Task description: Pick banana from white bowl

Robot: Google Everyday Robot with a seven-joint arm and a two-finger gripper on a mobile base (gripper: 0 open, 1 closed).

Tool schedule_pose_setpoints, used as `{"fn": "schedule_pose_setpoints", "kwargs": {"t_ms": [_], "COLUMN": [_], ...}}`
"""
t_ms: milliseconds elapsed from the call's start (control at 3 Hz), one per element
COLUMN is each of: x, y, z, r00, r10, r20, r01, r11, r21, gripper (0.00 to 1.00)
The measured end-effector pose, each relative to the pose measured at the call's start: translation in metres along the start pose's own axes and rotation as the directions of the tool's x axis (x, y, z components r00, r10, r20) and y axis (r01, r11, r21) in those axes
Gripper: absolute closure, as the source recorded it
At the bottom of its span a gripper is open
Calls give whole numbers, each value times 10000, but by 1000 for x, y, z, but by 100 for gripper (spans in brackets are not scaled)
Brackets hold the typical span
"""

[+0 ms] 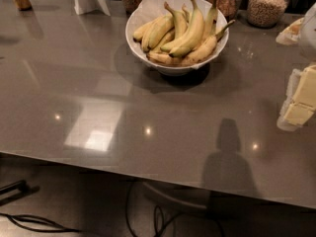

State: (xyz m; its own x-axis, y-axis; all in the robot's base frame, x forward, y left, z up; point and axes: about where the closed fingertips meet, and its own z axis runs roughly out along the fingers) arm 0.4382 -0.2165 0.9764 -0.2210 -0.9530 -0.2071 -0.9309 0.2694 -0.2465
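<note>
My pale yellow gripper point(299, 101) hangs at the right edge, well apart from the deep glossy white bowl point(170, 69) cradling piled yellow-green bananas point(190, 33). It stands wide open.

The gripper point(299, 102), at the right edge, shows pale yellow blocky faces on whitish casing

- white bowl point(173, 69): glossy white, with white paper lining point(143, 6).
- bananas point(190, 33) in it: yellow, tinged green, brown tips.
- table point(98, 83): glossy grey-brown.
- gripper point(296, 107), well right of the bowl: pale yellow and white.
- jars point(266, 6) behind the bowl: tan grain.
</note>
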Motion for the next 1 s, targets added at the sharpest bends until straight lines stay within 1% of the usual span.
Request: {"fn": "schedule_pose_setpoints", "kwargs": {"t_ms": [333,667,1000], "x": [-4,-28,-63], "y": [-2,-9,-20], "z": [-3,-14,-27], "r00": [9999,9950,9725], "r10": [-92,-851,-2169], "r20": [100,528,845], "r01": [91,815,2049], "r11": [9998,9945,9698], "r21": [158,663,1321], "gripper": [0,0,0]}}
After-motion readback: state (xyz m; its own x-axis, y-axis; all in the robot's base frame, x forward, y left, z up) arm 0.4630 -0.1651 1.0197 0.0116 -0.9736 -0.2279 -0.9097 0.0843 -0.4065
